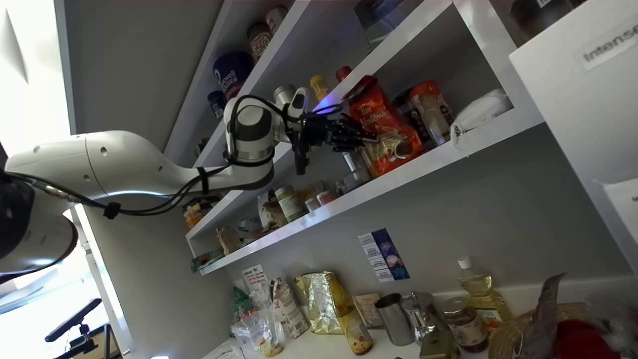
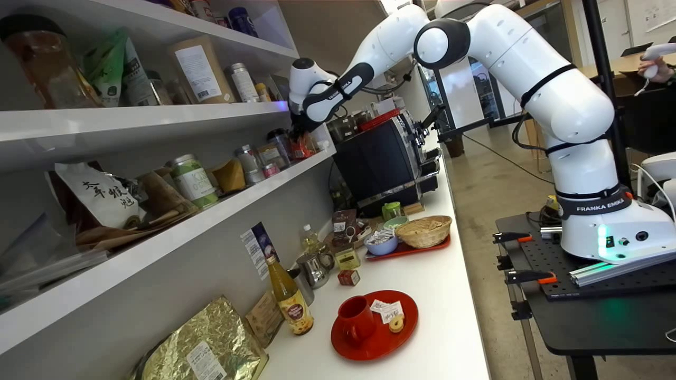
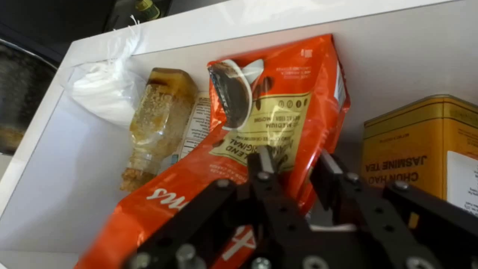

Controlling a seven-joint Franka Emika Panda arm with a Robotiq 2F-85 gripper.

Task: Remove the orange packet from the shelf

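The orange packet (image 1: pixel 384 129) is a tall red-orange coffee bag standing tilted on the white shelf (image 1: pixel 319 214). It also shows partly in an exterior view (image 2: pixel 302 147), behind my gripper (image 2: pixel 300 126). In the wrist view, upside down, the packet (image 3: pixel 283 82) fills the middle, its crimped top out of frame at lower left. My gripper (image 3: pixel 295 155) is partly closed with one finger on the printed front and one at the packet's side edge. The packet fills the space between the fingertips and is creased there. Its base still rests on the shelf (image 3: pixel 403 41).
In the wrist view a yellow jasmine tea tin (image 3: pixel 405 145) stands close beside one finger. A near-empty glass jar (image 3: pixel 160 119) and a white bag (image 3: pixel 106 89) stand on the packet's opposite side. An upper shelf (image 2: pixel 211 113) runs above the gripper.
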